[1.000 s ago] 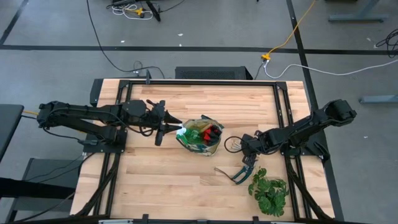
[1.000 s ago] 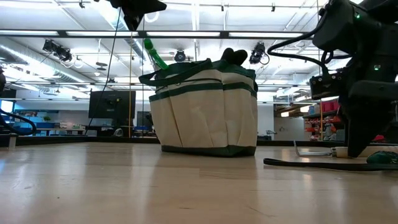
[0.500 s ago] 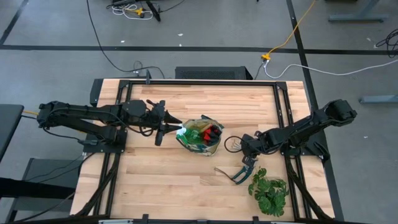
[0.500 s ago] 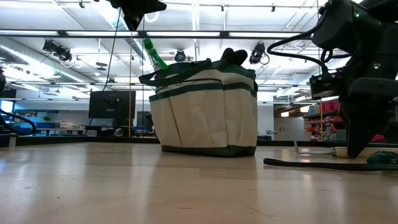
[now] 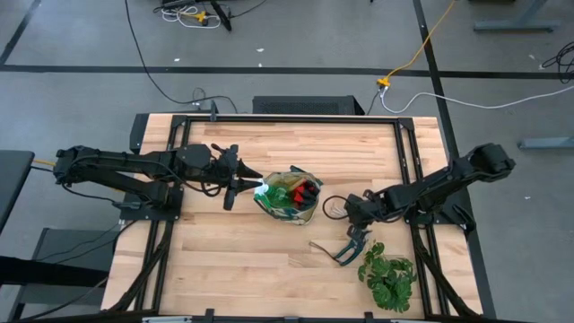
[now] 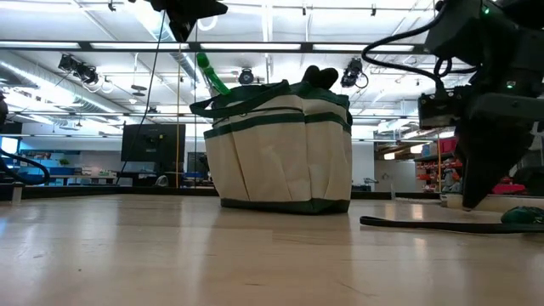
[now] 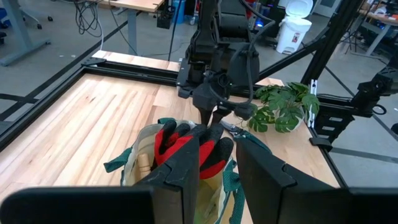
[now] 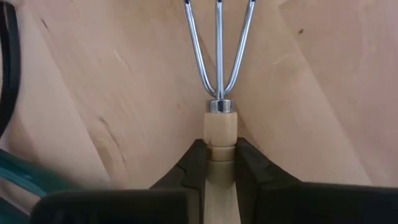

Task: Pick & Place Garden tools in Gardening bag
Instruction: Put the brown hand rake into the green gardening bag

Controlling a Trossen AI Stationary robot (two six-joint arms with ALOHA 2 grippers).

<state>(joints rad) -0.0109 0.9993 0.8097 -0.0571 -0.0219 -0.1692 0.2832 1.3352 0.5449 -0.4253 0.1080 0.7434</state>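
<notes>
One hand rake [image 8: 218, 74] is clamped by its wooden handle in the right hand [image 5: 360, 231], low over the surface just right of the gardening bag [image 5: 289, 197]. Next comes a lift and carry over its rim. Beside the bag's left rim, the left hand [image 5: 240, 184] hangs narrowly parted.

left gripper [image 5: 244, 187] with jaws parted, arm stretched level — right gripper [image 5: 356, 236] jaws clamped, wrist angled down

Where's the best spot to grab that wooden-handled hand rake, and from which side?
Take the hand rake by its wooden handle, just behind the metal collar, coming from above with a finger on each side. The handle is straight and thick; the thin tines splay apart. The right claw is clamped there.
</notes>
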